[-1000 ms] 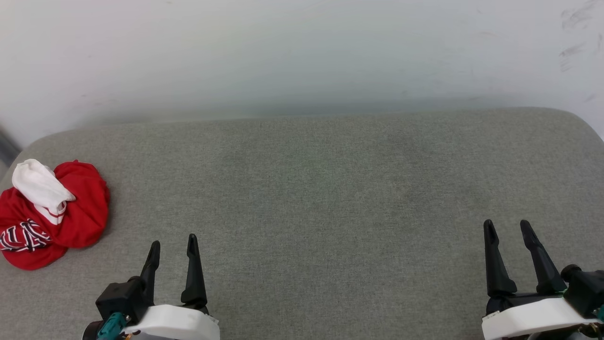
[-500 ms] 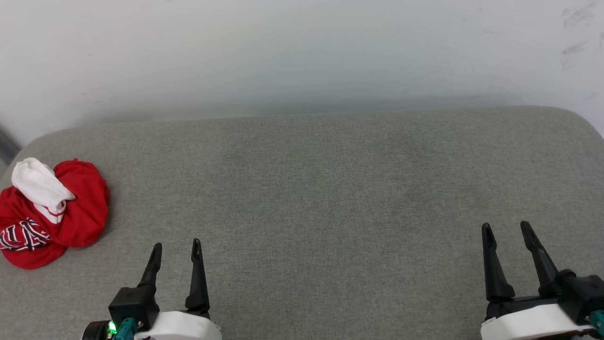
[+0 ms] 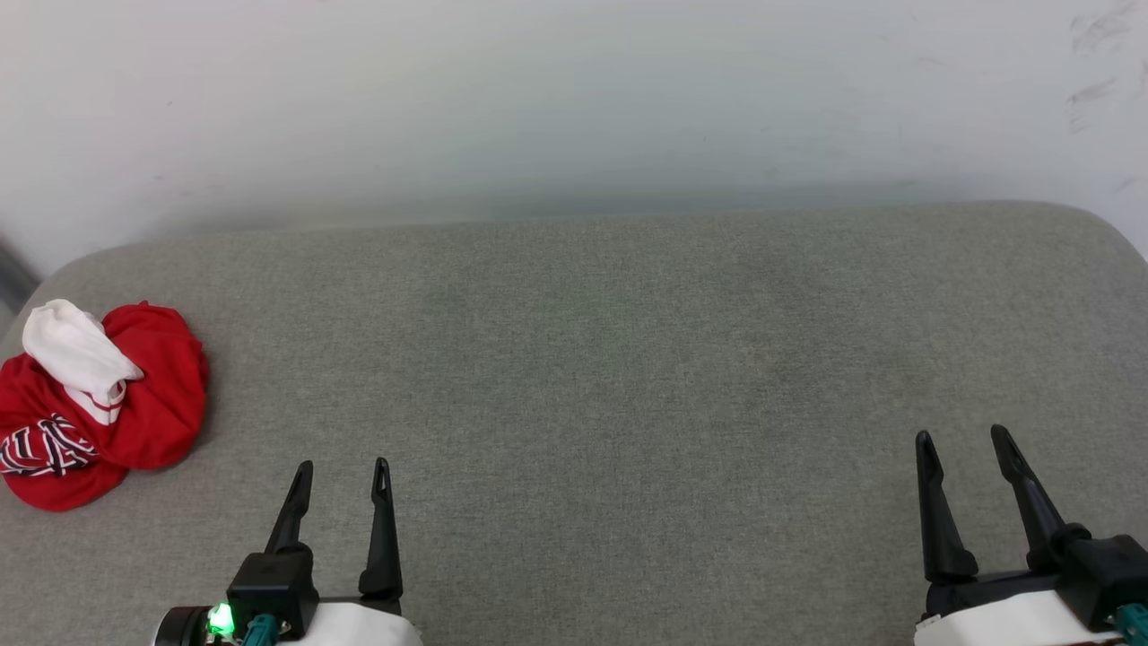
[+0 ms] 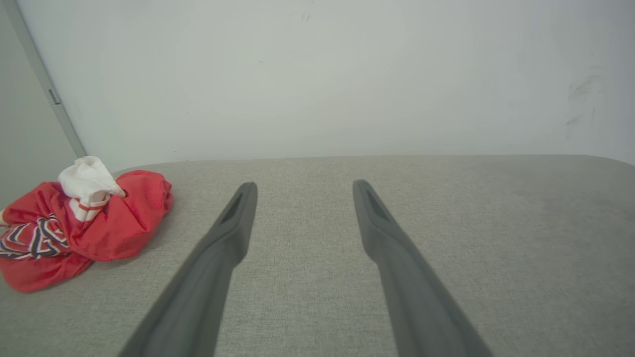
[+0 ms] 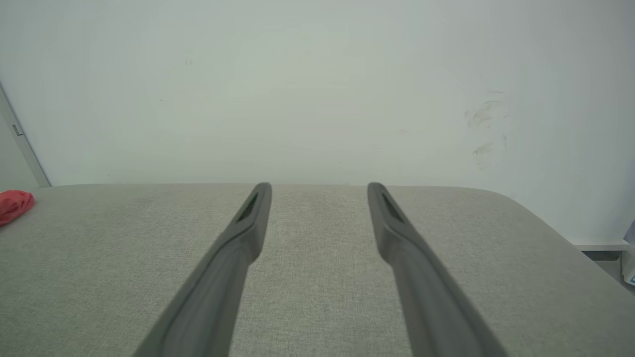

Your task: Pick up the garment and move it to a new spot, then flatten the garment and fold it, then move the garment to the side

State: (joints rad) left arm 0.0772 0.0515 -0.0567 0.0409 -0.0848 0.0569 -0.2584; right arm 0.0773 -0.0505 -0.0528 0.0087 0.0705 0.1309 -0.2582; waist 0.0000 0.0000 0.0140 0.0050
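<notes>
The grey cloth-covered tabletop stretches bare ahead of both hands, and the red jersey lies on it as a crumpled heap, one white sleeve bunched on top, well off to the left of the left hand and slightly ahead of its fingertips. The left hand and the right hand both hover low with fingers spread and nothing between them. By my reading the task has not begun: pickup, move, flattening, folding and setting aside all remain.
</notes>
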